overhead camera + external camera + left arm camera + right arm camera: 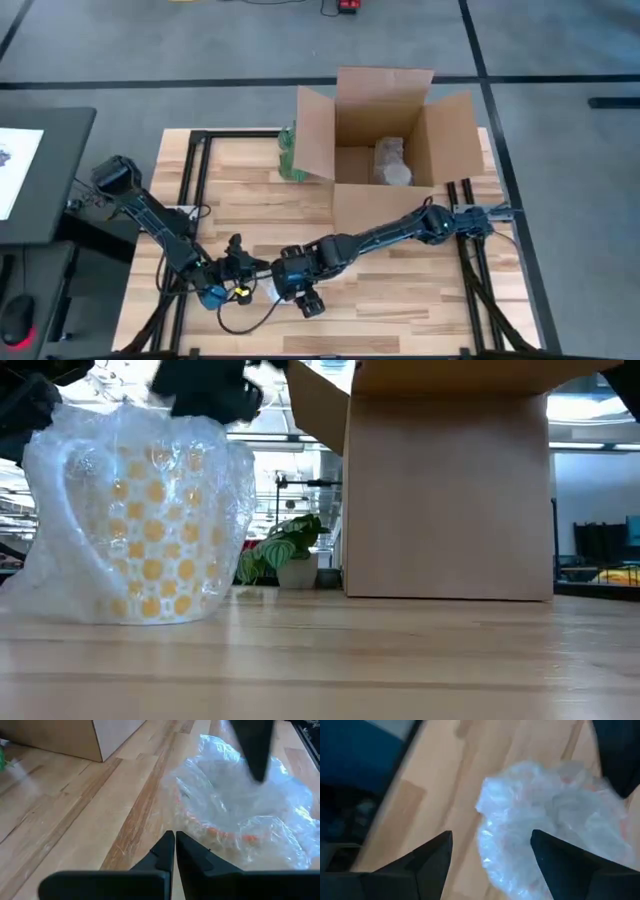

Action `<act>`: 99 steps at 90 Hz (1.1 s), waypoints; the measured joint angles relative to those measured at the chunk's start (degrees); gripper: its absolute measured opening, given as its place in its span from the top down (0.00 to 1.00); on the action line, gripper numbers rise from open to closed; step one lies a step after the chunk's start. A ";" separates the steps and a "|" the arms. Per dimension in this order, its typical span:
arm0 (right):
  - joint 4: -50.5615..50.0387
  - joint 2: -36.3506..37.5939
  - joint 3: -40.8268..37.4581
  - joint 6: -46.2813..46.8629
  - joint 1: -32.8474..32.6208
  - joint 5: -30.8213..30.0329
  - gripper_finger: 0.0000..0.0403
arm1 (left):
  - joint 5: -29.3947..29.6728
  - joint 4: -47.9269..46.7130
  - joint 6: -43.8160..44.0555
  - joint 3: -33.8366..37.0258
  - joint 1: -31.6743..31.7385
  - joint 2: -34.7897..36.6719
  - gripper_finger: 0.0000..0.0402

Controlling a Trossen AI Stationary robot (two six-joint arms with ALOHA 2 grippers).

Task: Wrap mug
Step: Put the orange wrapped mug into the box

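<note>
With the mug at left of the low view already cloaked in bubble wrap, loose edges were best tucked by the released right gripper while the clenched, empty left gripper was kept clear.

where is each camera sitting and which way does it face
High: above the table, facing down; both arms, cardboard box.
Low: at tabletop height, facing across; bubble-wrapped mug, box beyond.
Left wrist: behind the shut left gripper, facing the mug.
Right wrist: behind the open right gripper, facing the mug.
Shared: both wrist views show the wrapped mug.
</note>
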State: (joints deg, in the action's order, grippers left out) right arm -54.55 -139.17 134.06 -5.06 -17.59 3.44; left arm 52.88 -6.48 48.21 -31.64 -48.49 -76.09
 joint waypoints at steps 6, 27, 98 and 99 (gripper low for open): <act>0.19 -1.11 -0.13 -1.54 -0.06 -1.65 0.34 | -0.01 -0.03 0.17 0.00 0.00 0.00 1.00; 1.62 -2.74 -0.51 -2.67 0.65 -7.76 0.34 | 0.00 -0.13 0.63 0.00 0.02 0.00 1.00; 2.92 -5.13 0.66 -2.71 1.28 -7.74 0.87 | -0.19 2.01 -5.33 -4.50 -1.08 4.39 1.00; 2.73 -5.15 0.85 -2.49 1.28 -7.76 0.87 | -0.17 1.93 -5.83 -4.63 -1.13 4.70 1.00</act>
State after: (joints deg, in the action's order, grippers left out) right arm -51.81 -144.31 134.91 -7.55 -16.32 -4.32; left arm 52.72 -4.55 42.37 -36.27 -49.62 -71.40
